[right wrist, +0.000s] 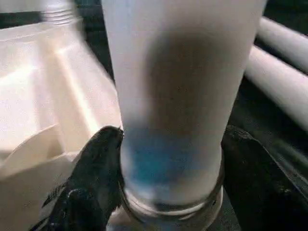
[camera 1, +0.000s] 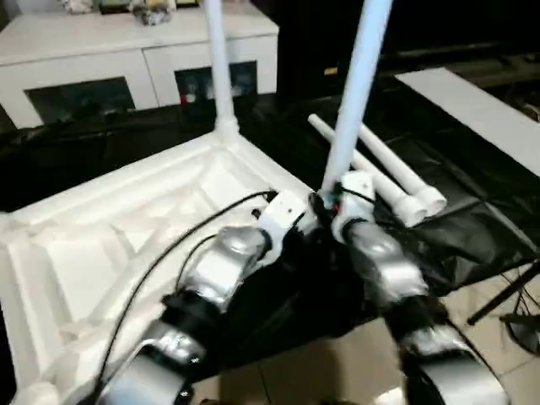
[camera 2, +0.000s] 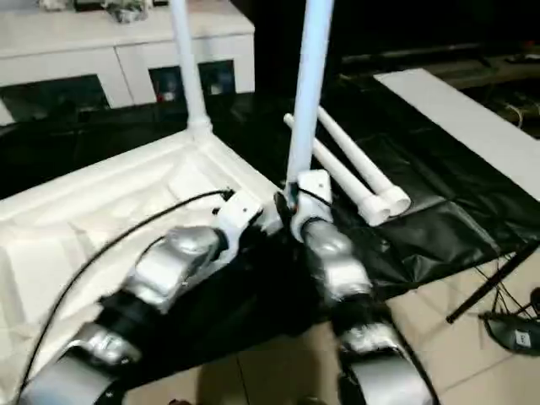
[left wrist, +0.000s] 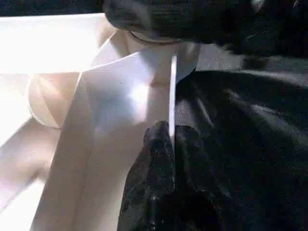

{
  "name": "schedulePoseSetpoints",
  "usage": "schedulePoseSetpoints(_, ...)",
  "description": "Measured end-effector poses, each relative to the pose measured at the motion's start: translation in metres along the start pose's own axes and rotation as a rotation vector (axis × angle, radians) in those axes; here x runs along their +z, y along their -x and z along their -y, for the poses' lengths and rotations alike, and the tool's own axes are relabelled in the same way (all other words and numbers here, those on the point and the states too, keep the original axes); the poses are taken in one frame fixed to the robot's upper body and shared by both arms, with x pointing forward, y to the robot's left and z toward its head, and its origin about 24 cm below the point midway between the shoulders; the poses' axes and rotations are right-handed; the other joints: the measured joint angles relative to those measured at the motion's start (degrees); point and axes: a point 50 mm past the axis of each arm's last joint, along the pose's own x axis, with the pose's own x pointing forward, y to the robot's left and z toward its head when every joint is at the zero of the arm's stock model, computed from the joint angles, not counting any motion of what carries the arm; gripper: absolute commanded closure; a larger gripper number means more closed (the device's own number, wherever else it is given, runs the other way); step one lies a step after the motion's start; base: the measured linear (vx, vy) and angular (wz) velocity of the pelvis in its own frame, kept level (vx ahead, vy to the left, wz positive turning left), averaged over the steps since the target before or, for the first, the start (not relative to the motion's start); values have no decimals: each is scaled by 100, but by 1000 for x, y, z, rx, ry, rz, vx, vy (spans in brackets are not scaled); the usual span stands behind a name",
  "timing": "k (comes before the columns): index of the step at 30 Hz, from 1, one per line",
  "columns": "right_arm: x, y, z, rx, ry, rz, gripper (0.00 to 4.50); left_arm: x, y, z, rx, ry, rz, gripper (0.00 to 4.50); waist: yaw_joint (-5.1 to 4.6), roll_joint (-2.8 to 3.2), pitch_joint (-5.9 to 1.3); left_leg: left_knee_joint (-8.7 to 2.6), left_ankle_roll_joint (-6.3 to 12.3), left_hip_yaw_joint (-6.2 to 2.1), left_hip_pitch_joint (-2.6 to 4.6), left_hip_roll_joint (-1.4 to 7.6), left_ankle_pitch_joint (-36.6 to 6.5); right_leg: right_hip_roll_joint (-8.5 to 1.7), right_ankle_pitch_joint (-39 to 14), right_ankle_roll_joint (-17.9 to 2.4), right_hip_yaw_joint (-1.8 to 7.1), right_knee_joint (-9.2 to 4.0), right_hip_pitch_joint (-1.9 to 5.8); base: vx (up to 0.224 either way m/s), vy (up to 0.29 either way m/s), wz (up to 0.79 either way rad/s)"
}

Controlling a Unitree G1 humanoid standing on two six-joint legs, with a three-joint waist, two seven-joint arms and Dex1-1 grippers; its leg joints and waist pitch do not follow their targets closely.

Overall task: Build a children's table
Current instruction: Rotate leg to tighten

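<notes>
Right pincer [right wrist: 168, 159] pinching upright leg [camera 1: 359, 84] | left pincer [left wrist: 161, 159] apparently nipping tabletop [camera 1: 101, 245] rim

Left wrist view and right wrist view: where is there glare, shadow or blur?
Left wrist view: strong glare on the tabletop, the left hand dark. Right wrist view: the leg is blurred, with a shadow across its middle, between the right hand fingers.

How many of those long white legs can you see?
4: far corner leg standing in the tabletop, near leg upright in the right gripper, two loose legs lying on black sheeting.
</notes>
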Motion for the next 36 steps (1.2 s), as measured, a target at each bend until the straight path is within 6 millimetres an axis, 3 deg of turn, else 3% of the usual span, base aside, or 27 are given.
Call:
schedulePoseSetpoints(2, -1, -1, 0, -5, 0, 11, 179, 1, -1, 2, 8, 5, 4, 450, -3, 1, 1, 0, 1, 1, -1, -4, 0, -2, 0, 0, 4, -5, 2, 0, 0, 0)
schedulePoseSetpoints(3, 0, -1, 1, 3, -3, 17, 123, 1, -1, 1, 9, 5, 5, 450, -2, 6, 3, 0, 1, 2, -4, -4, 0, -2, 0, 0, 5, -5, 0, 0, 0, 0)
schedulePoseSetpoints(4, -1, 0, 1, 12, -5, 22, 109, 1, -1, 1, 9, 3, 6, 450, 0, 7, 4, -2, 1, 1, -6, -4, 0, -2, 0, 0, 5, -5, -3, 0, 0, 0)
schedulePoseSetpoints(6, -1, 1, -1, 56, -10, 39, 107, 0, 1, -4, 23, -6, 5, 450, -10, 7, 4, -4, 1, 1, -10, -2, 0, 0, 2, -1, 4, 2, -11, 0, 0, 0)
schedulePoseSetpoints(8, -4, 5, -1, 83, -15, 49, 73, -2, 5, -11, 41, -22, 4, 450, -32, 12, 7, -5, 1, -9, -13, -1, 0, 1, 10, -10, -5, 5, -26, 0, 0, 0)
schedulePoseSetpoints(12, -1, 15, 14, 141, 6, 86, 47, -6, 14, -21, 26, -59, 18, 450, -21, 18, 11, -12, 0, -12, -25, 0, 0, 3, 56, -23, -5, 8, -45, 0, 0, 0)
schedulePoseSetpoints(14, 4, 23, 24, 193, 54, 101, 47, -9, 18, -22, -11, -74, 29, 450, 25, 22, 9, -19, 0, -11, -23, 1, 0, 4, 64, -25, -6, 11, -45, 0, 0, 0)
schedulePoseSetpoints(18, 6, 56, 55, 409, 211, 72, 47, -24, 42, -30, -170, -161, 38, 450, 190, 33, 3, -38, -1, -9, -15, 11, -1, 11, 76, -42, -7, 20, -40, 28, -8, 2)
schedulePoseSetpoints(22, -3, 75, 53, 626, 244, -12, 47, -32, 64, -31, -349, -225, 8, 450, 284, 37, 4, -57, -2, -5, -18, 16, -2, 15, 55, -22, -12, 19, -46, 42, -9, 1)
schedulePoseSetpoints(26, -5, 88, 45, 816, 235, -89, 47, -32, 70, -22, -484, -271, -20, 450, 431, 40, 3, -55, 1, 13, -17, 10, -5, 4, 48, -33, -1, 15, -34, 0, 0, 0)
schedulePoseSetpoints(32, -7, 91, 49, 873, 272, -134, 47, -34, 69, -18, -522, -281, -32, 450, 382, 35, 6, -45, 1, 28, 5, 6, -4, 4, 36, -13, 30, 17, -9, 0, 0, 0)
schedulePoseSetpoints(33, -6, 90, 49, 883, 278, -139, 71, -34, 69, -18, -523, -282, -34, 450, 368, 35, 7, -46, 1, 27, 6, 6, -4, 4, 29, -2, 29, 17, -9, 0, 0, 0)
schedulePoseSetpoints(36, -4, 90, 50, 894, 283, -160, 86, -35, 69, -18, -531, -283, -38, 450, 366, 27, 11, -46, 0, 25, 8, 7, -3, 5, 28, 0, 28, 19, -9, 0, 0, 0)
